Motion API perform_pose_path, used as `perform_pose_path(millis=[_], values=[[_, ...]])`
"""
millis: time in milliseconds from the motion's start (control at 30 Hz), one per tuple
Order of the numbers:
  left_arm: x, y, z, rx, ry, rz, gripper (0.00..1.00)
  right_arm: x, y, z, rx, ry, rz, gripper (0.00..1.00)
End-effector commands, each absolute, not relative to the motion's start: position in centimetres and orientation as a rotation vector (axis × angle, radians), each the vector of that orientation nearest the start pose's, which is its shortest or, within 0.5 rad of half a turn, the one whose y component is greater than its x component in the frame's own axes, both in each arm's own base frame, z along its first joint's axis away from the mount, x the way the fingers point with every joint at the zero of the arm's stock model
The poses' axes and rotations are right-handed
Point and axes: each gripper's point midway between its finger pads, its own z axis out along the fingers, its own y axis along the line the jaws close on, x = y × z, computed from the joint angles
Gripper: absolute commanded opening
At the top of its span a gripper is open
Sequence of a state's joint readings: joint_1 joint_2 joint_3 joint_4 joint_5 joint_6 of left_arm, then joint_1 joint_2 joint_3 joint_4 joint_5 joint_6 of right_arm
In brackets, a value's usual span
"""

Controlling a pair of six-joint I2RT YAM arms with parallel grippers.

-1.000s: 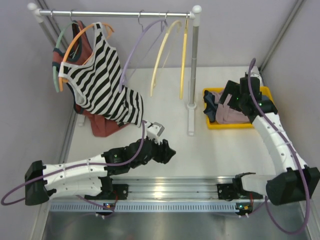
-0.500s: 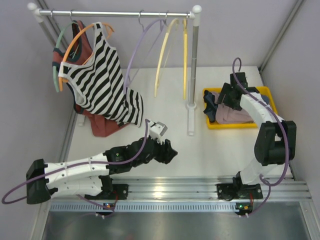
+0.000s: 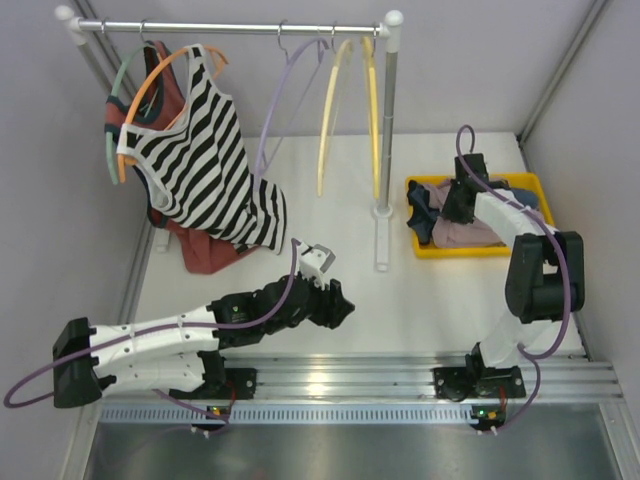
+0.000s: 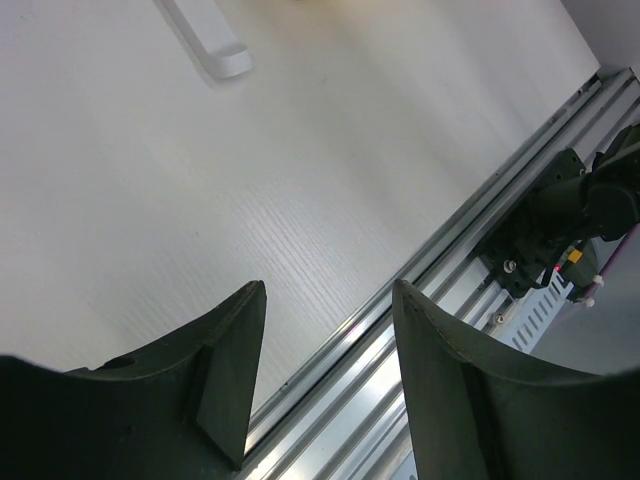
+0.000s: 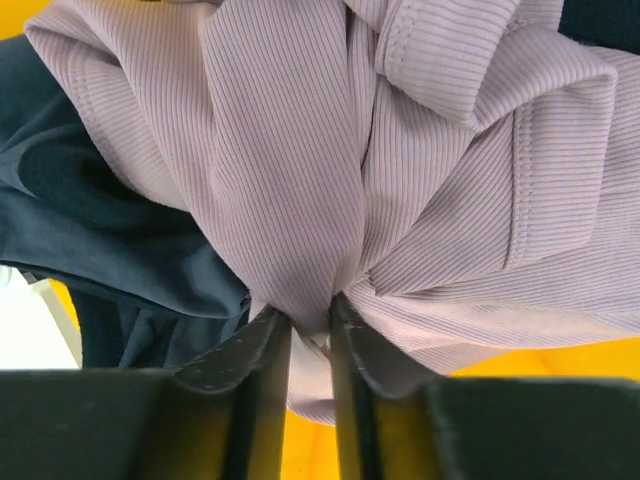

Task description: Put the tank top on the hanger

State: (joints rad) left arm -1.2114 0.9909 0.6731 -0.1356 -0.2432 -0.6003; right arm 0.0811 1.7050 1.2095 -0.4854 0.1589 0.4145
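Right gripper (image 5: 310,320) pinches, with jaws nearly together, a fold of the tank top (image 5: 290,150) bunched in the yellow bin (image 3: 478,252) (beside a dark garment (image 5: 90,220)), so the pick-up seems in hand; next it probably must lift the cloth free and carry it toward the hanger (image 3: 268,112).

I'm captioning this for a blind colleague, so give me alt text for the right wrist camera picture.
The right gripper pinches a bunched fold of the pink-mauve ribbed tank top, its jaws nearly closed on the fabric. A dark navy garment lies against the top on the left, and both sit in a yellow tray.
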Motion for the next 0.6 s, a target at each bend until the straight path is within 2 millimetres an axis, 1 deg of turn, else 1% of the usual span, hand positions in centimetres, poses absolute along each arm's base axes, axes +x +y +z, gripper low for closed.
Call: perform_pose_path(millis=[0,33,67,100,133,167,200,267,300,367,400,433,467,500,533,567], values=[[13.8,-31.1,18.2,0.465,2.05,-0.906,0.58,41.8,1.4,9.2,0.475,2.428,-0.022,0.19],[13.9,-31.0,18.3,0.465,2.049,-0.903,0.58,41.8,1.4,9.6,0.469,2.422,-0.02,0.11],[13.9,-31.0,18.3,0.46,2.047,-0.902,0.58,41.7,1.5,9.9,0.466,2.42,-0.018,0.08],[13.9,-30.8,18.4,0.459,2.045,-0.9,0.58,41.7,1.4,11.1,0.463,2.396,-0.014,0.05],[13.9,-30.8,18.5,0.461,2.04,-0.899,0.58,41.7,1.3,11.8,0.459,2.389,-0.013,0.0],[14.0,-30.7,18.6,0.458,2.037,-0.895,0.58,41.6,1.4,12.8,0.453,2.384,-0.006,0.0],[14.0,-30.6,18.8,0.458,2.035,-0.894,0.58,41.6,1.5,14.6,0.445,2.347,0.011,0.0],[14.0,-30.4,19.3,0.457,2.024,-0.894,0.58,41.4,1.6,16.9,0.436,2.309,0.028,0.0],[14.1,-30.4,19.5,0.457,2.018,-0.895,0.58,41.1,1.7,19.4,0.422,2.268,0.048,0.0],[14.1,-30.2,19.9,0.456,2.011,-0.892,0.58,40.7,1.8,22.0,0.411,2.225,0.068,0.0],[14.1,-30.1,20.3,0.451,2.001,-0.897,0.58,40.4,2.0,24.9,0.397,2.166,0.092,0.0],[14.1,-30.1,20.6,0.451,1.994,-0.897,0.58,39.8,2.0,25.9,0.396,2.162,0.095,0.0],[14.1,-29.9,20.9,0.449,1.987,-0.901,0.58,39.6,2.0,28.1,0.391,2.118,0.111,0.0],[14.2,-29.9,21.1,0.443,1.983,-0.901,0.58,38.8,2.1,30.0,0.384,2.081,0.123,0.0],[14.2,-29.8,21.4,0.441,1.977,-0.903,0.58,38.1,2.1,30.9,0.383,2.075,0.129,0.0],[14.2,-29.7,21.8,0.437,1.965,-0.912,0.58,37.7,2.4,33.0,0.37,2.036,0.155,0.0]])
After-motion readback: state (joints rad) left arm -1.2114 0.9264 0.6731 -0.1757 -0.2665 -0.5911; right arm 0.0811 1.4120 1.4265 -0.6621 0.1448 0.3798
